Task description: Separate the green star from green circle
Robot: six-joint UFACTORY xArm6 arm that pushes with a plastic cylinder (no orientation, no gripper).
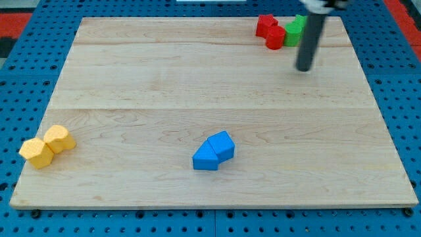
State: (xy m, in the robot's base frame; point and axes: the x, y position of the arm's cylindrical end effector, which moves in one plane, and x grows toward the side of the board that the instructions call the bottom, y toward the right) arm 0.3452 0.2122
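Observation:
Two green blocks sit together at the view's top right. One green block [291, 34] shows beside a red block; the other green block [299, 24] is just above it, partly hidden behind my rod. The upper one is the star and the lower one the circle. My tip [304, 68] is moving just over the board below and slightly right of the green blocks, apart from them.
Two red blocks [266, 25] [275, 37] touch the green ones on their left. Two blue blocks [221, 145] [206, 157] lie together at bottom centre. Two yellow blocks [58, 138] [36, 153] lie at bottom left. The wooden board [197, 79] sits on a blue pegboard.

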